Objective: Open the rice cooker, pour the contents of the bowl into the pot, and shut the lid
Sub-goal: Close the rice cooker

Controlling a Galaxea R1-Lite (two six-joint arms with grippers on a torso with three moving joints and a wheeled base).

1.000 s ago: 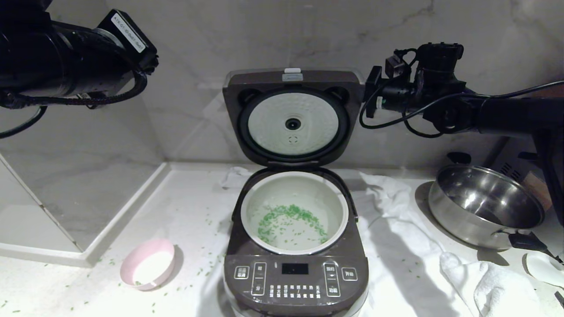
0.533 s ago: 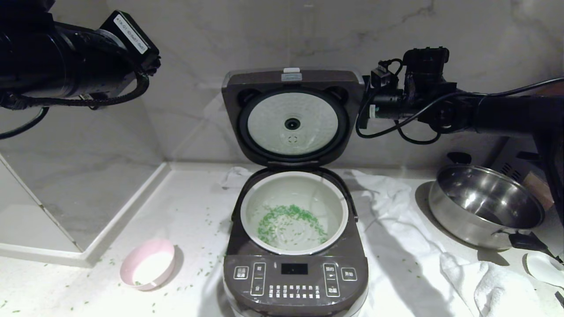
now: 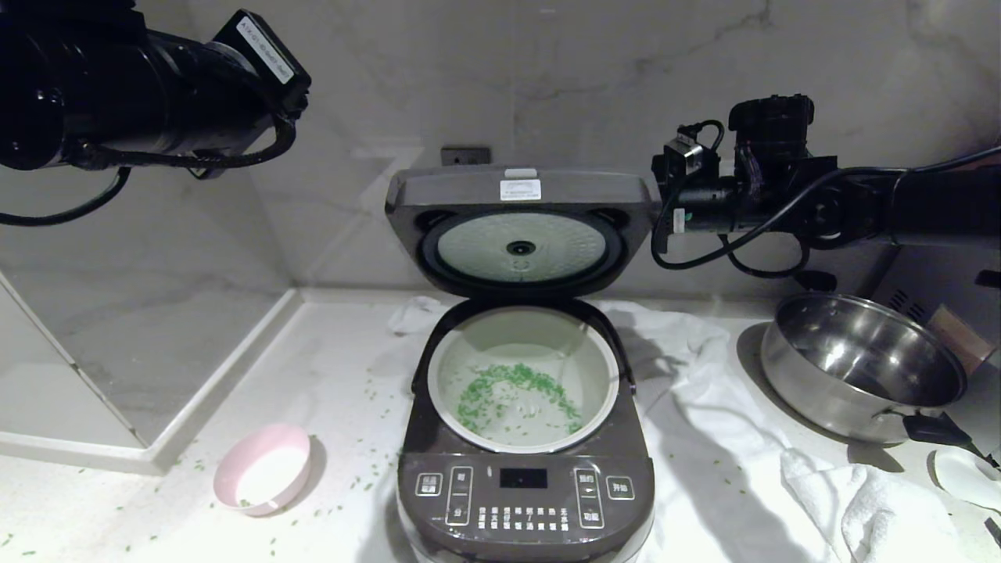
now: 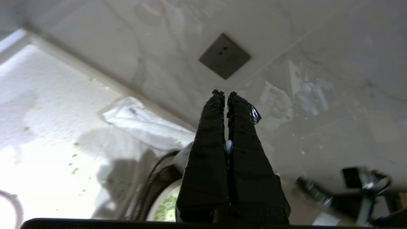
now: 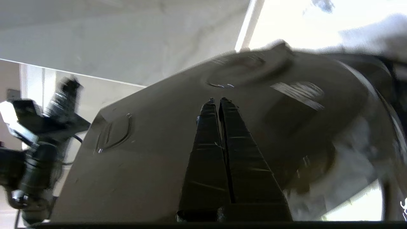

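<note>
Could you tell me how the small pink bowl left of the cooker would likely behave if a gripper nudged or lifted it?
The small round pink bowl looks nearly empty, so it is probably light and would slide on the smooth white counter rather than resist. It sits tilted, so a nudge might rock it. Its glossy surface could be slippery to pinch.

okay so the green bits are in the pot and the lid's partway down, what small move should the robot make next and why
Probably keep pushing the dark brown hinged lid forward and down with the right gripper, whose closed fingers sit against the lid's outer face. The lid stands tilted, half-open, over the pale round inner pot holding the chopped green bits; the pink bowl sits emptied, so only closing remains.
</note>
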